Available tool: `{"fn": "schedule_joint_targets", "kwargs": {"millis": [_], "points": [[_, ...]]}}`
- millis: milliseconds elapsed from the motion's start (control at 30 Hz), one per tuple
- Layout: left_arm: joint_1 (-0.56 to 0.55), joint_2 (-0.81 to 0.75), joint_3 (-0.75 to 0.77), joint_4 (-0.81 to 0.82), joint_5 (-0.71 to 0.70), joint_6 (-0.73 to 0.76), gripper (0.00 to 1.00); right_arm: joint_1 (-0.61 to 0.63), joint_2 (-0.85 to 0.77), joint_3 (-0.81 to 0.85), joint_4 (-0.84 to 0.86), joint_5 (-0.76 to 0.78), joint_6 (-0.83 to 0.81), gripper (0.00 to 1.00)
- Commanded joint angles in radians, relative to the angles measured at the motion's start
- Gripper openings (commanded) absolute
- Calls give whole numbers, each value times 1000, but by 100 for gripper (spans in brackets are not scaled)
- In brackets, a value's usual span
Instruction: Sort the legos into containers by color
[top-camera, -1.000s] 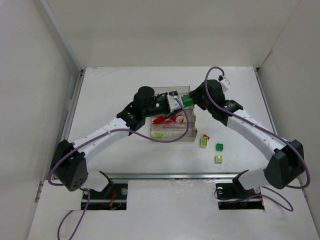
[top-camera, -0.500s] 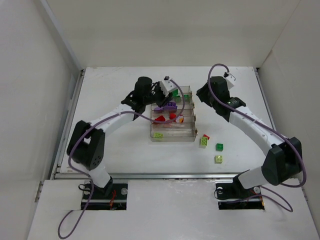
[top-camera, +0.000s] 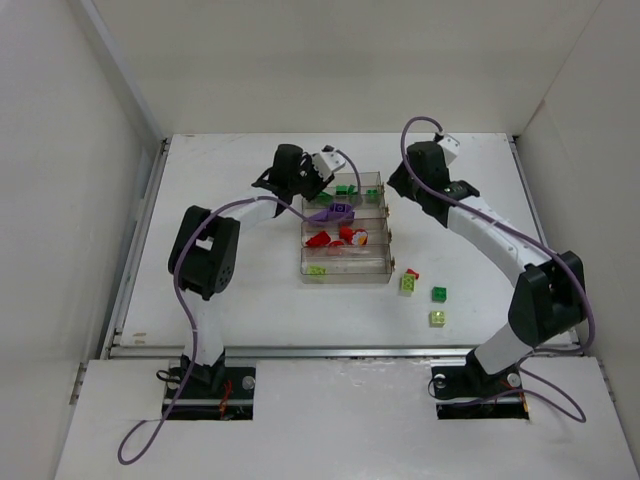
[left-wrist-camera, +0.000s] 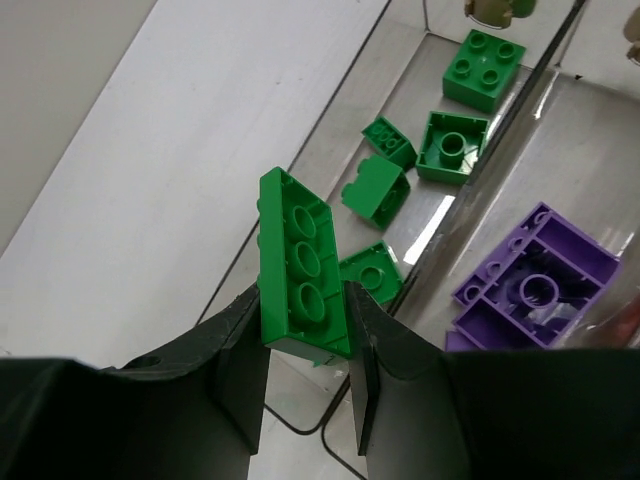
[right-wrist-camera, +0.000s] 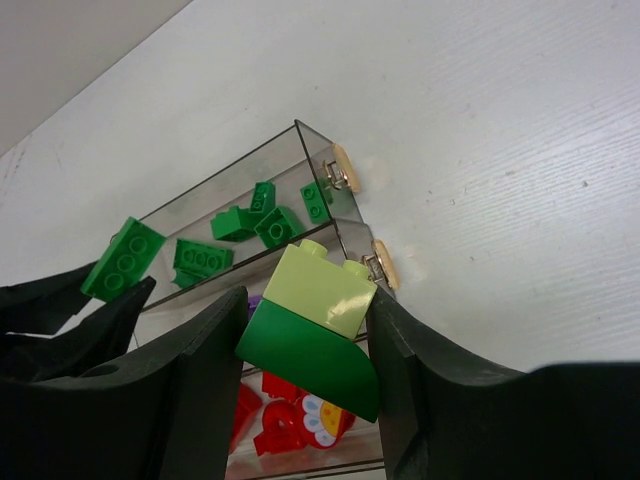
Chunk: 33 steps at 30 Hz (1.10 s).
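The left gripper (left-wrist-camera: 303, 330) was clenched on a long dark green plastic brick (left-wrist-camera: 298, 262), held above the left end of the clear smoky plastic tray's (top-camera: 345, 280) far compartment, where smaller green bricks (left-wrist-camera: 455, 145) lay. The right gripper (right-wrist-camera: 305, 345) grasped a lime-on-dark-green stacked piece (right-wrist-camera: 312, 330) near the tray's far right corner.

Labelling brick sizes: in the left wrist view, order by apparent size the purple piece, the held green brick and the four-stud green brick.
1 and 2, unranked: purple piece and held green brick look about alike, and the held one is nearer the camera.
3. four-stud green brick, smallest.
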<state>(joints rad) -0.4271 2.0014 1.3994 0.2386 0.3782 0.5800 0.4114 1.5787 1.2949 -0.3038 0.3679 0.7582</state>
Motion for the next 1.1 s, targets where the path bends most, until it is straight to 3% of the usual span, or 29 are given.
{"fn": "schedule_joint_targets", "kwargs": {"millis": [0,67,100,233,433,633,733,833,933,967,1067], "points": [[10,0,55,38,1,26,9,-8,10,50,38,-12,-37,0],[10,11,55,16,22,58,21,-17,21,61,28,-21,-37,0],[10,11,64,-13,22,75,39,-17,21,70,28,-21,-46,0],[10,11,73,-73,62,121,69,-26,30,92,17,-21,-56,0],[10,-12,96,-93,64,146,74,-26,30,112,17,-41,-94,0],[-8,-163,95,-70,148,116,73,-26,-37,87,17,-70,-59,0],[-71,-291,4,-70,172,164,70,-51,-100,46,46,-202,36,0],[-117,-418,-111,-36,232,161,67,-60,-149,-6,165,-398,7,0],[-127,-490,-187,-7,306,83,63,-51,-149,-14,166,-521,-192,0],[-127,-527,-200,-7,315,31,61,-51,-163,-34,166,-561,-332,0],[-110,-593,-244,-38,385,15,57,-51,-242,-165,166,-708,-552,5]]}}
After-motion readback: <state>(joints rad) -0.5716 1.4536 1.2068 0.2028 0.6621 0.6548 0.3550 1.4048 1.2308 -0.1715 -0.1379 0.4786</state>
